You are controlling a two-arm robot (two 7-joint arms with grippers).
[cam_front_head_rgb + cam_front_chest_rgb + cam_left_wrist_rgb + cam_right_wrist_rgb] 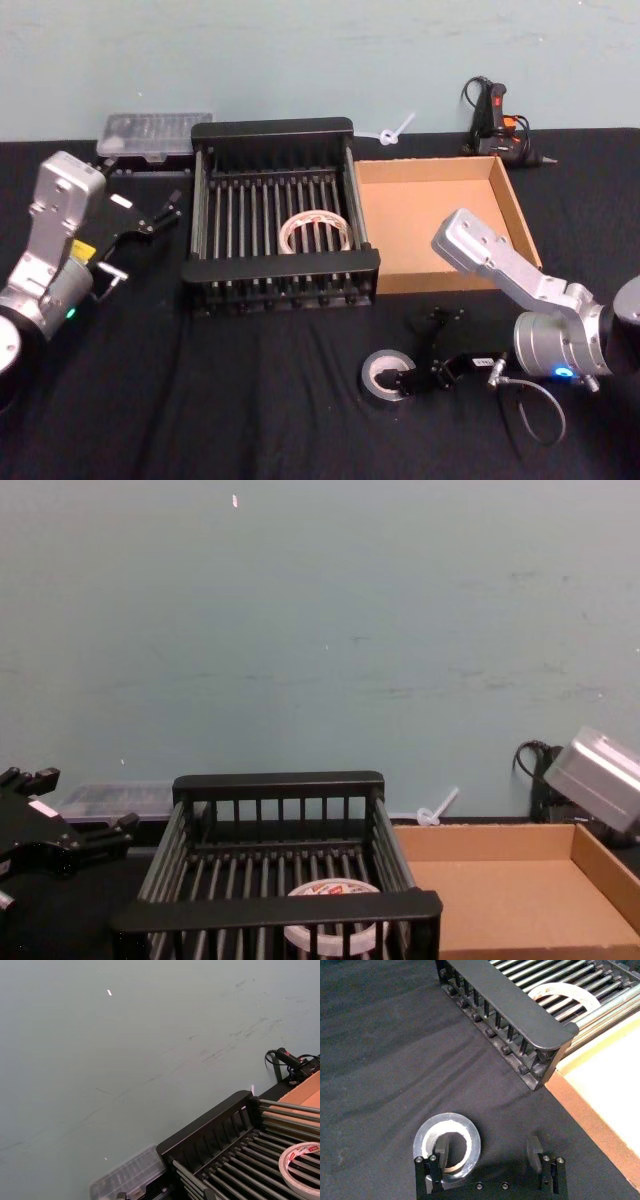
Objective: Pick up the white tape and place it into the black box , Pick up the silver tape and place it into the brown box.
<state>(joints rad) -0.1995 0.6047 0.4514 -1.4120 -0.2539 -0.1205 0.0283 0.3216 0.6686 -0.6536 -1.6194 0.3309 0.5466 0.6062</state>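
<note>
Right wrist view: silver tape (448, 1144) around one finger (440, 1152) of right claw (487, 1152).

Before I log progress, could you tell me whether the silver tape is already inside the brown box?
No, the silver tape lies on the black cloth in front of the brown box, with the right gripper open at it.

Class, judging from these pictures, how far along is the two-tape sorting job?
Done: the white tape lies in the black box. In hand: the right end effector is open, one finger inside the silver tape on the cloth. Left: grasping it and moving it into the brown box. The left end effector idles beside the crate.
</note>
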